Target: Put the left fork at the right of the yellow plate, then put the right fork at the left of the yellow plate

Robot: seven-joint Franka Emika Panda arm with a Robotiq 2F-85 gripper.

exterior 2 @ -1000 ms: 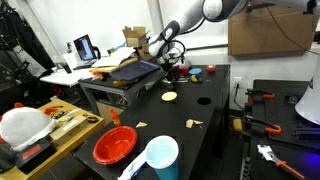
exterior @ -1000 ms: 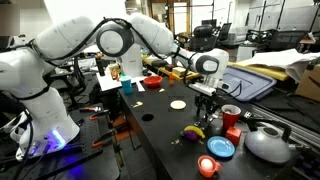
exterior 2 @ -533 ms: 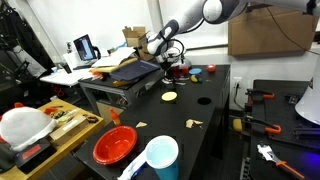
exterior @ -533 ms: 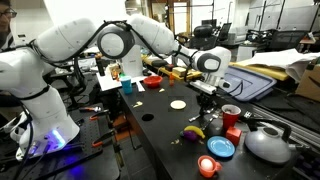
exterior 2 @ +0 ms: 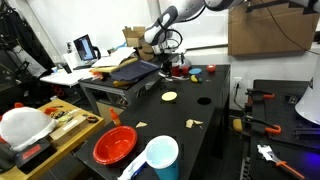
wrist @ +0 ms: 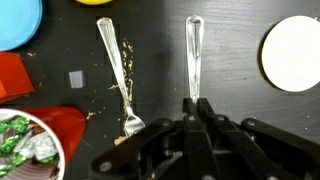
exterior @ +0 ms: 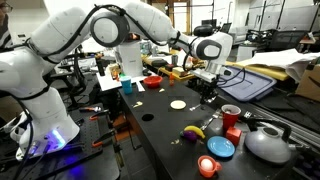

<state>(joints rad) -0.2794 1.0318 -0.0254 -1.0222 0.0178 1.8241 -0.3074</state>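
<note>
Wrist view, and the jaws are clenched on the tine end of the straight fork [wrist: 192,55]; the gripper [wrist: 193,108] comes in from the bottom edge, dark fingers [wrist: 187,125] pressed close, the fork's head hidden between them; the handle runs straight up the picture over the black desk [wrist: 235,100]; whether the fork is clear of the desk, I cannot tell. Beside it and apart lies the slanted fork [wrist: 118,75], tines toward the bottom of the view, tan crumbs [wrist: 126,55] scattered along its stem; nothing touches it. The yellow plate [wrist: 291,53] sits at the right edge of this view, bare, apart from the straight fork; that fork lies between the plate and the slanted fork. A blue plate [wrist: 14,20] fills the upper left corner; a red cup [wrist: 66,122] sits at the lower left. In an exterior view the gripper [exterior: 207,92] hangs above the desk near the yellow plate [exterior: 178,104]; the forks show as small silver pieces there.
</note>
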